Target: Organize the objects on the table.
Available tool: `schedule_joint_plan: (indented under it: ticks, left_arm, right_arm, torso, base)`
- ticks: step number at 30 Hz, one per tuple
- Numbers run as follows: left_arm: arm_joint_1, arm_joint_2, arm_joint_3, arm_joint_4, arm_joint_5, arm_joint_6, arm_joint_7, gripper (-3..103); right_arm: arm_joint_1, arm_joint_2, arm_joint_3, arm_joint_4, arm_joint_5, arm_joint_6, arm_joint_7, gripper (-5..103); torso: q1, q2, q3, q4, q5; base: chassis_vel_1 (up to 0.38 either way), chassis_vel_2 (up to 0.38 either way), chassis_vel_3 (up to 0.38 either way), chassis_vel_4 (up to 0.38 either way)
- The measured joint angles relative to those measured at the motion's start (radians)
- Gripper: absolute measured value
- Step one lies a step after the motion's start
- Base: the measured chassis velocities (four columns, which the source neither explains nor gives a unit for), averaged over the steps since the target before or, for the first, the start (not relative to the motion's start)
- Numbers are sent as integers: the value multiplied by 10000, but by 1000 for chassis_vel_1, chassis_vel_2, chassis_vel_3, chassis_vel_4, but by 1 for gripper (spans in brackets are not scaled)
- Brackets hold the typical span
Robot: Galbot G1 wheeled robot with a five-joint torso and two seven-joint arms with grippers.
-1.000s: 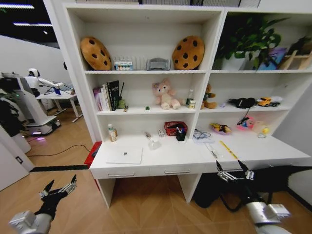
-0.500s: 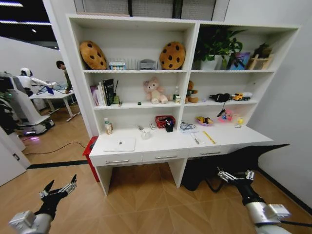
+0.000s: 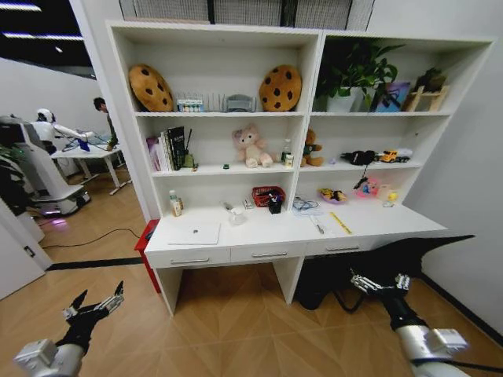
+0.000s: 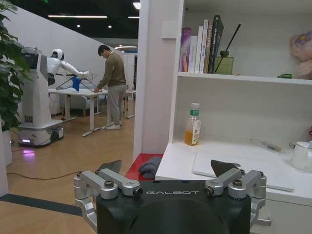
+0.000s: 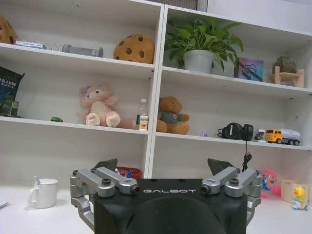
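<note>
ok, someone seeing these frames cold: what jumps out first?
Probably the two cookie cushions on the top shelf, with the pink bear one shelf below. Next, the closed laptop lying flat at the left end of the white desk, pens scattered further right. Both open end effectors, left and right, hang low in front of the desk, touching nothing.

Long white desk [image 3: 369, 229], closed laptop [image 3: 195, 232], white mug [image 3: 236, 217], bottle [image 3: 174, 203], pens [image 3: 317, 226]
</note>
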Motion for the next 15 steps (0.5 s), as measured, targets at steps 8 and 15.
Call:
schedule_joint_plan:
  ticks: [8, 15]
  left_arm:
    - [0, 0, 0, 0, 0, 0, 0, 100]
    - [0, 0, 0, 0, 0, 0, 0, 100]
  right_arm:
    - [0, -1, 0, 0, 0, 0, 0, 100]
    - [0, 0, 0, -1, 0, 0, 0, 100]
  torso:
    - [0, 0, 0, -1, 0]
    - [0, 0, 0, 0, 0]
  base:
    - [0, 0, 0, 0]
    - [20, 19, 19, 24]
